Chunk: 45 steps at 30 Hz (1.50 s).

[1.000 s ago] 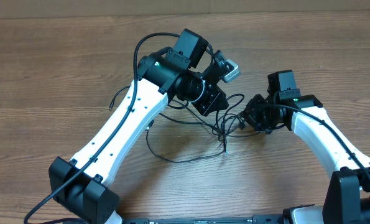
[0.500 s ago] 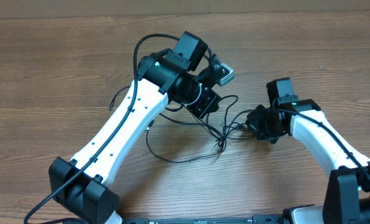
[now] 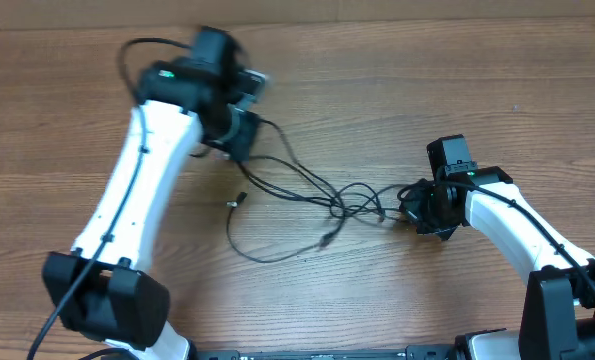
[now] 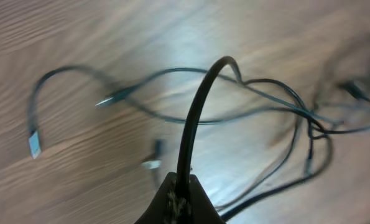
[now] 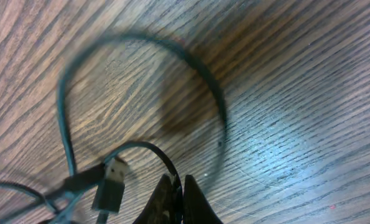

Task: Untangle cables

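Several thin black cables (image 3: 307,185) lie across the wooden table and meet in a knot (image 3: 355,202) near the middle. My left gripper (image 3: 247,128) is a little left of the middle, blurred, shut on one cable (image 4: 200,106) that arcs up from its jaws (image 4: 181,193). My right gripper (image 3: 409,205) sits just right of the knot, shut on another black cable (image 5: 166,158). A black plug (image 5: 110,186) lies close to the left of the right gripper (image 5: 180,196). Loose plug ends (image 3: 235,202) (image 3: 324,240) rest on the table. A silver-tipped plug (image 4: 34,146) shows in the left wrist view.
Bare wooden tabletop (image 3: 427,90) surrounds the cables. A wide cable loop (image 3: 267,255) curves toward the front below the knot. The white left arm (image 3: 127,210) runs along the left side, and the right arm (image 3: 522,235) comes in from the lower right.
My left arm has swung far to the left with its cable, drawing the strands out of the bunch into a long line. The right gripper has shut on a cable and shifted slightly toward the front.
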### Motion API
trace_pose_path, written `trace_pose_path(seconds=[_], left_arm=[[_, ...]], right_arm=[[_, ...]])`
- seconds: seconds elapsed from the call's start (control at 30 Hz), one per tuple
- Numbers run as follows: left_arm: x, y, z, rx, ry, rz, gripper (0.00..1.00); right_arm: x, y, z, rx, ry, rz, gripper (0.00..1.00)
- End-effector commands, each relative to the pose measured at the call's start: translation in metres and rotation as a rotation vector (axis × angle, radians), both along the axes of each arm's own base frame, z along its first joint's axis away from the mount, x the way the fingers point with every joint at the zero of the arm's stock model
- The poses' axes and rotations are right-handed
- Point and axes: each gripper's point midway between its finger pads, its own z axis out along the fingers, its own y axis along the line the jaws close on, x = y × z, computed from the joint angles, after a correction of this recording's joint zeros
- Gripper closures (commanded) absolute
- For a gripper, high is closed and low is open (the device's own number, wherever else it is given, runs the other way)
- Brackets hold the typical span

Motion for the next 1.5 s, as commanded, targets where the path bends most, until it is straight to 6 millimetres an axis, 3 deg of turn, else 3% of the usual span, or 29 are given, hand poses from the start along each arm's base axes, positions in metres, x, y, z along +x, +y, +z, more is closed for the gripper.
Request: trace_pose_path(seconds=[0.0,0.27,0.43,0.63,0.7,0.8,0.9,1.2,1.47], left_arm=[[0.011,0.037,0.020,0.009,-0.059,0.108,0.96],[0.018,0.091,0.022,0.003,-0.054,0.317,0.96],[0.021,0.134,0.025,0.002,-0.055,0.593,0.96],[0.025,0.153,0.042,-0.088,-0.084,0.670,0.95],[0.027,0.148,0.047,-0.135,-0.086,0.654,0.86],[0.027,0.130,0.050,-0.215,-0.073,0.567,0.60],[0.024,0.102,0.055,-0.293,-0.062,0.428,0.21],[0.012,0.028,0.051,-0.267,-0.069,0.070,0.16],[0.004,-0.015,0.018,-0.206,0.010,-0.080,0.18]], right_arm=[[-0.002,-0.004,-0.003,-0.023,0.003,0.005,0.96],[-0.002,-0.004,-0.003,-0.023,0.003,0.004,0.96],[-0.002,-0.004,-0.004,-0.024,0.005,0.005,0.96],[-0.005,-0.010,-0.005,-0.059,0.014,0.001,0.96],[-0.005,-0.011,-0.005,-0.062,0.016,0.000,0.96],[-0.005,-0.011,-0.005,-0.061,0.015,0.000,0.96],[-0.005,-0.011,-0.005,-0.061,0.016,0.000,0.96],[-0.005,-0.011,-0.005,-0.061,0.016,0.000,0.96],[-0.005,-0.011,-0.005,-0.061,0.017,0.000,0.96]])
